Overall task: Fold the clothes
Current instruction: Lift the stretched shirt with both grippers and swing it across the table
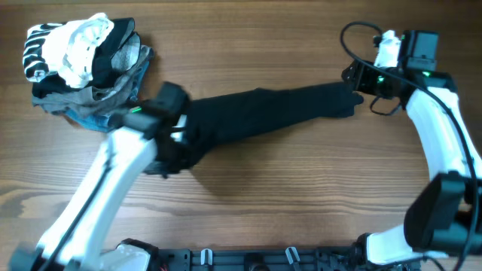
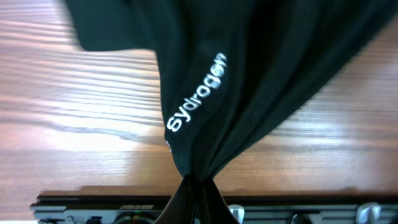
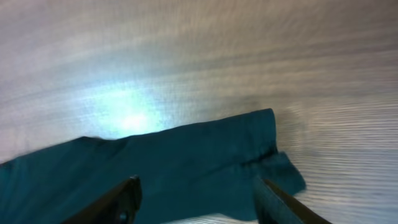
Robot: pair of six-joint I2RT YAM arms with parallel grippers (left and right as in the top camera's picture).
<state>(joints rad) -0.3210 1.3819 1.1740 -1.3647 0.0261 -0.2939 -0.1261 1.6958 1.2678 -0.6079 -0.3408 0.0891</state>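
A pile [image 1: 83, 60] of striped, grey and denim garments sat at the upper left of the overhead view, apart from this job. Just right of it the left arm [image 1: 105, 188] reached up from the lower left corner, the left jaws clamped together on one end of the clothes [image 1: 271, 109]. In the left wrist view the black fabric gathered to a tight point at bottom centre, with white stitched lettering [image 2: 196, 93] on the fold above. From that pinch the clothes ran as a narrow, rumpled band across the middle of the worktop [image 1: 286, 203] toward the upper right. There the right arm [image 1: 440, 135] hung over the far end. The right jaws stood apart, one at each side of the bottom of the right wrist view, the fabric's end lying below them, ungripped.

The step in hand looked like spreading out before any fold: one end taken, the other not yet. The next move would likely call for the right jaws to drop onto that end and close. Both arms would then need to draw the fabric flat, since a bunched strip offers no clean edge to fold.
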